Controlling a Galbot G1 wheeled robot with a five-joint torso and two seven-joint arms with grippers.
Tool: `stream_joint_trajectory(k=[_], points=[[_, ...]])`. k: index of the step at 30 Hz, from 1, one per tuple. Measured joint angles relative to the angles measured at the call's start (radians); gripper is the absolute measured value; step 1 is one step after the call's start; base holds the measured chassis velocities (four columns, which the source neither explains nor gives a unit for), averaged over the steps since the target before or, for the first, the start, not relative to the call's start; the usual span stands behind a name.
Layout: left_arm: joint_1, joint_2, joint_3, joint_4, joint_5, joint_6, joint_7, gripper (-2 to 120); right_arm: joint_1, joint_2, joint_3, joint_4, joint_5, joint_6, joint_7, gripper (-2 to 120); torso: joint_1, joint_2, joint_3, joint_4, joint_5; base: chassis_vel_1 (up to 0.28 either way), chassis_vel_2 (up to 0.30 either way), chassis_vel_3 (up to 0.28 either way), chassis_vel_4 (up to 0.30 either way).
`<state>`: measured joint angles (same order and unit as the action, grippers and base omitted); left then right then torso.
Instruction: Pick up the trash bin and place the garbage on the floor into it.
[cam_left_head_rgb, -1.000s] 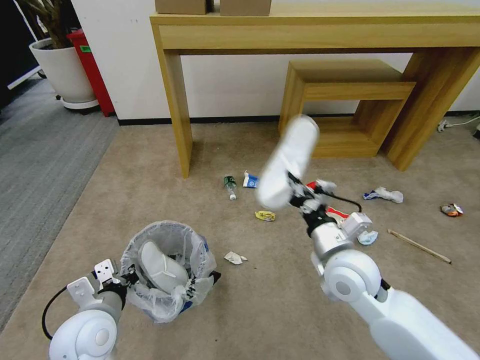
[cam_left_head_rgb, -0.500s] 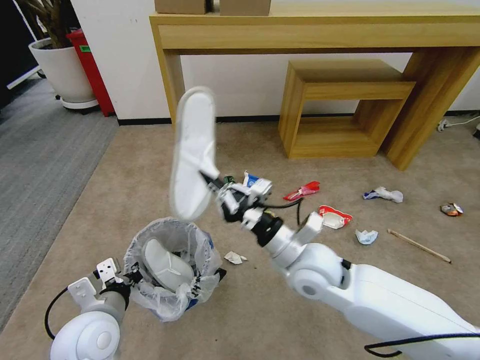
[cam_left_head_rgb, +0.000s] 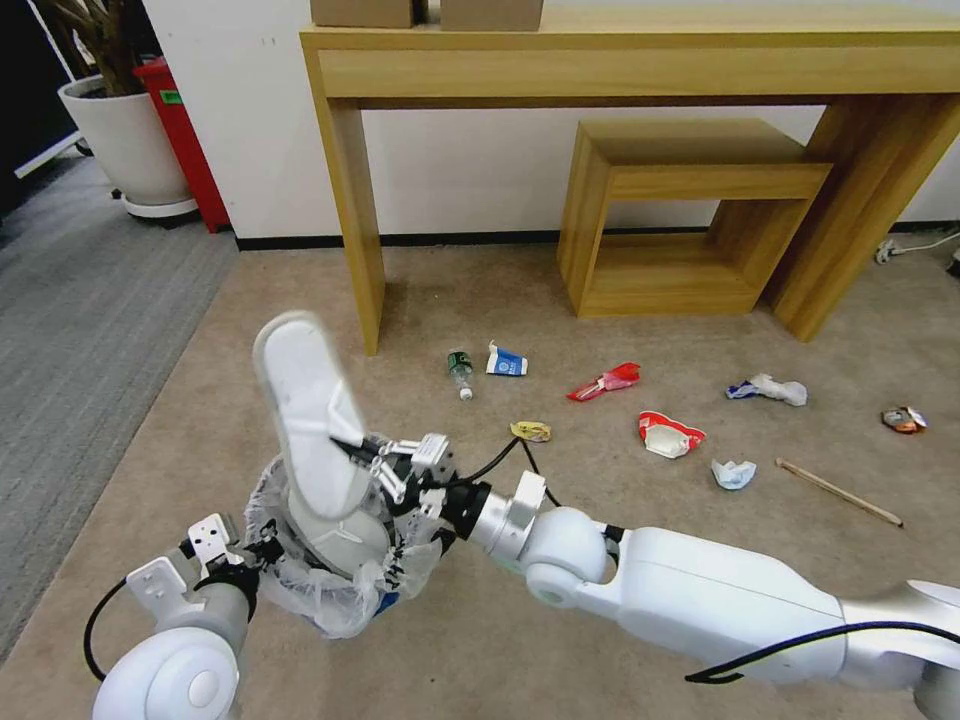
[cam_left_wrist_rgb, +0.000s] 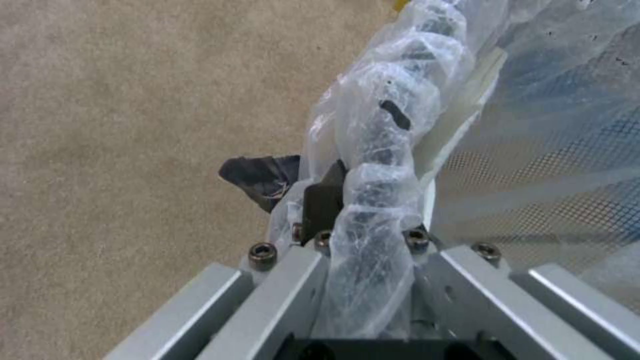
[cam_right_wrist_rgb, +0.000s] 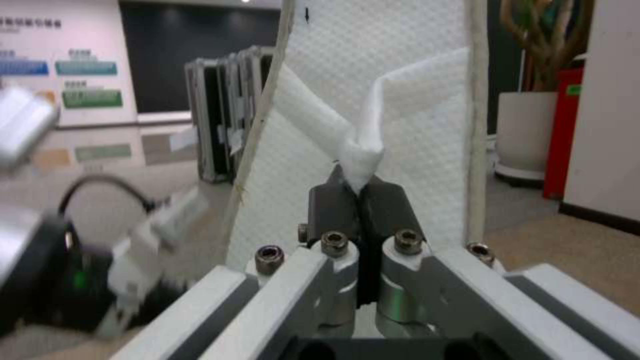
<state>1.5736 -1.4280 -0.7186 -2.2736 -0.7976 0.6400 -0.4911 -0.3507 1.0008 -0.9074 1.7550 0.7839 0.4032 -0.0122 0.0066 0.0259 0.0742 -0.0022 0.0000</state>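
Slippers (cam_left_head_rgb: 305, 420): two (one held).

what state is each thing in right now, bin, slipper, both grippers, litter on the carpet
trash bin: upright, bag-lined, rim gripped by the left gripper.
left gripper: shut on the bin's rim and bag.
right gripper: shut on the slipper's strap, over the bin.
white slipper: held up on end, lower end in the bin's mouth.
small bottle: lying on its side.
red wrapper: lying on the carpet.
wooden stick: lying flat.
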Motion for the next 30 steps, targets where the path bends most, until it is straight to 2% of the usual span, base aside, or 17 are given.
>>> stream_joint_trajectory(k=[8, 21, 23, 24, 25, 27, 28, 30], points=[[0.010, 0.000, -0.004, -0.016, -0.002, -0.002, 0.003, 0, 0.011, 0.029, -0.050, -0.089, -0.080, 0.027, -0.019, 0, 0.000, 0.000, 0.000, -0.0001, 0.0000, 0.000, 0.000, 0.000, 0.000], [0.011, 0.004, -0.004, -0.018, -0.007, -0.005, 0.005, 0, 0.012, 0.081, -0.067, -0.209, -0.184, 0.068, -0.035, 0, 0.000, 0.000, 0.000, 0.0000, 0.0000, 0.000, 0.000, 0.000, 0.000], [0.010, 0.008, -0.004, -0.017, -0.009, -0.005, 0.005, 0, 0.006, 0.073, -0.064, -0.212, -0.197, 0.068, -0.038, 8, 0.000, 0.000, 0.000, 0.0000, 0.0000, 0.000, 0.000, 0.000, 0.000], [0.010, 0.008, -0.004, -0.017, -0.009, -0.005, 0.005, 0, 0.006, 0.073, -0.064, -0.212, -0.197, 0.068, -0.038, 8, 0.000, 0.000, 0.000, 0.0000, 0.0000, 0.000, 0.000, 0.000, 0.000], [0.008, 0.009, -0.004, -0.015, -0.010, -0.005, 0.005, 0, 0.003, 0.067, -0.061, -0.212, -0.202, 0.068, -0.038, 15, 0.000, 0.000, 0.000, -0.0001, 0.0000, 0.000, 0.000, 0.000, 0.000], [0.007, 0.009, -0.004, -0.014, -0.011, -0.005, 0.005, 0, 0.000, 0.063, -0.058, -0.212, -0.204, 0.068, -0.038, 24, 0.000, 0.000, 0.000, 0.0000, 0.0000, 0.000, 0.000, 0.000, 0.000], [0.007, 0.009, -0.004, -0.014, -0.011, -0.005, 0.005, 0, 0.000, 0.063, -0.058, -0.212, -0.204, 0.068, -0.038, 24, 0.000, 0.000, 0.000, 0.0000, 0.0000, 0.000, 0.000, 0.000, 0.000], [0.003, 0.009, -0.001, -0.008, -0.011, -0.005, 0.005, 0, -0.005, 0.062, -0.053, -0.213, -0.211, 0.068, -0.038, 34, 0.000, 0.000, 0.000, 0.0000, 0.0000, 0.000, 0.000, 0.000, 0.000]])
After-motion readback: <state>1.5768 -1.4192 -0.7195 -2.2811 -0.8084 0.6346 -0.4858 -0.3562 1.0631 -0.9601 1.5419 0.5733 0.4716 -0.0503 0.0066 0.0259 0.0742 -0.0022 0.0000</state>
